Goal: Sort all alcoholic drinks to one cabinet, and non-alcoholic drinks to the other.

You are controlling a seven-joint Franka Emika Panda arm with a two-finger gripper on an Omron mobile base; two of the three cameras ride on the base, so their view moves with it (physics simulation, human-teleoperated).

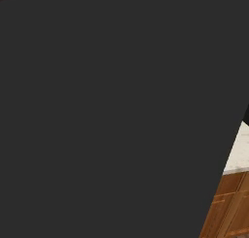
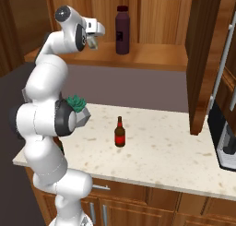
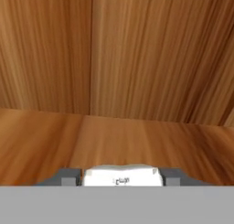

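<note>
The white arm rises from the lower left of the right base view, stacked joint over joint, then bends forward at the top so the wrist reaches level toward the right. The end effector (image 2: 95,41) extends from the hand, its fingers pointing forward and closed on a small white carton (image 2: 94,42). In the hand view the carton (image 3: 121,176) sits between the two grey fingertips (image 3: 67,176).

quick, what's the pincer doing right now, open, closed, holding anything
Pincer: closed on the white carton, up in the cabinet.
</note>
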